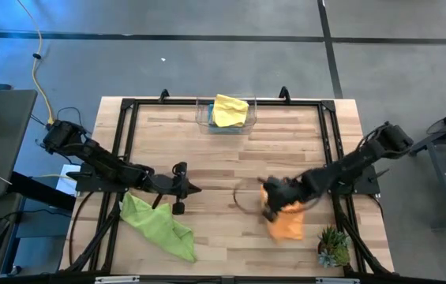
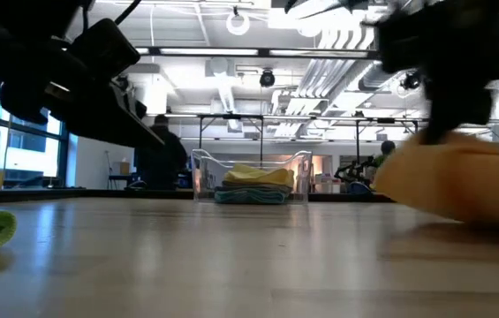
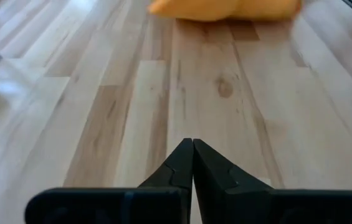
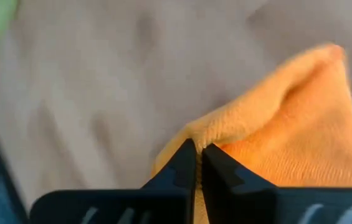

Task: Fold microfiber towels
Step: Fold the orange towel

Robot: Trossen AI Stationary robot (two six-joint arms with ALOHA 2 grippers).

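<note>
An orange towel (image 1: 288, 223) hangs bunched over the table's near right, with my right gripper (image 1: 270, 207) shut on its left end. A lime green towel (image 1: 159, 225) lies crumpled at the near left, flat on the wood. My left gripper (image 1: 188, 189) hovers just beyond the green towel, shut and holding nothing; its wrist view shows its shut fingers (image 3: 192, 149) over bare wood, with the orange towel (image 3: 225, 7) farther off. A yellow towel (image 1: 230, 110) lies on top of others in the clear bin (image 1: 204, 118) at the far edge. My right gripper pinches a raised ridge of the orange towel (image 4: 195, 132) between its two fingers, at the towel's left end. The fingers slant down from above, coming from the table's right. Whether it is a fold or an edge cannot be told. The rest of the towel (image 2: 470, 190) sags toward the table.
A small green spiky plant (image 1: 333, 246) stands at the near right corner, close to the orange towel. A black frame (image 1: 128, 106) runs around the table top. Bare wood lies between the two arms in the table's middle.
</note>
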